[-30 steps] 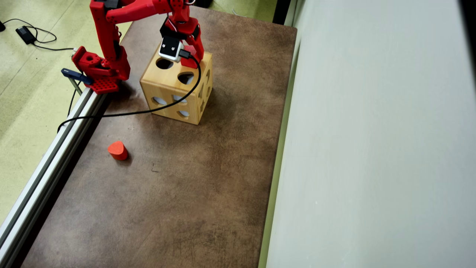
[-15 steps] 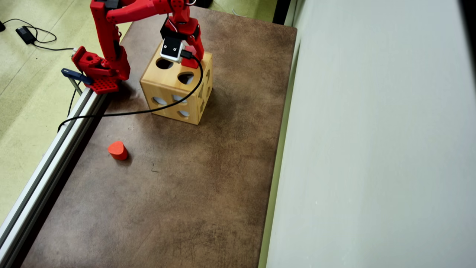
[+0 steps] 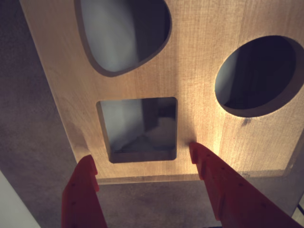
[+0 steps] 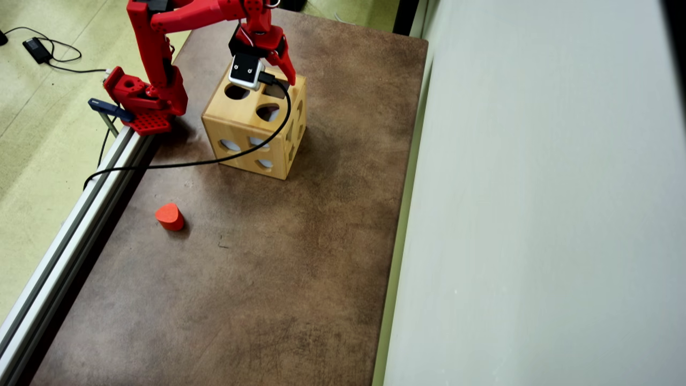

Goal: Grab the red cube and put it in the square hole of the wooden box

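On the table (image 4: 300, 257) the wooden box (image 4: 252, 134) now shows its square hole (image 3: 140, 128) uncovered under the spread, empty hand (image 3: 142, 159), so the red cube, unseen since half a second ago, has probably dropped inside.

An orange-red rounded block (image 4: 170, 216) lies on the brown table (image 4: 278, 268).

A brown mottled table (image 4: 300, 257) carries the wooden box (image 4: 244, 134) near its far end; an orange-red teardrop-topped block (image 4: 170, 216) lies well apart from the box, nearer the camera.
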Controlling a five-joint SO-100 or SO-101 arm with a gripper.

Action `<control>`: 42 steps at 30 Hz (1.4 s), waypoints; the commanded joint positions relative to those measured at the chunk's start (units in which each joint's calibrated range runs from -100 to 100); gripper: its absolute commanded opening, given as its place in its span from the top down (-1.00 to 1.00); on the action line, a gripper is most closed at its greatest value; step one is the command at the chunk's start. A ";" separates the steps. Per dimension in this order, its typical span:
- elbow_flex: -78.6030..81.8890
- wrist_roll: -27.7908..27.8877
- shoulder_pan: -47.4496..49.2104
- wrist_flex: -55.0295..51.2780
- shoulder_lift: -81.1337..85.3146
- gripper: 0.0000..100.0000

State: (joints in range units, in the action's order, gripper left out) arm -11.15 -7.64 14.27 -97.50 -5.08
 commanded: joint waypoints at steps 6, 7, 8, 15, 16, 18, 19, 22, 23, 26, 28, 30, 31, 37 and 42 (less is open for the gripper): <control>0.24 0.29 0.37 -0.41 15.40 0.39; 0.24 0.29 0.37 -0.41 19.14 0.39; 0.24 0.29 0.37 -0.41 22.71 0.39; 0.60 0.29 0.37 -0.41 45.38 0.39; 1.22 0.29 0.37 -0.33 48.01 0.39; 4.53 0.34 0.37 -0.33 53.79 0.39; 7.31 0.34 0.37 -0.33 56.59 0.39; 18.40 0.34 0.37 -0.25 66.27 0.39; 22.33 0.34 0.37 -0.17 70.01 0.39; 28.06 0.34 0.30 0.55 80.46 0.39; 28.77 0.34 0.30 0.47 84.45 0.39; 28.95 0.39 0.30 0.07 86.40 0.39; 28.95 0.39 0.22 0.07 87.00 0.39; 29.04 0.44 -0.52 -0.01 92.18 0.39; 31.46 5.27 -2.38 -0.41 98.63 0.39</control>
State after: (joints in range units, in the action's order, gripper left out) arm 18.28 -6.18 13.83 -97.50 90.76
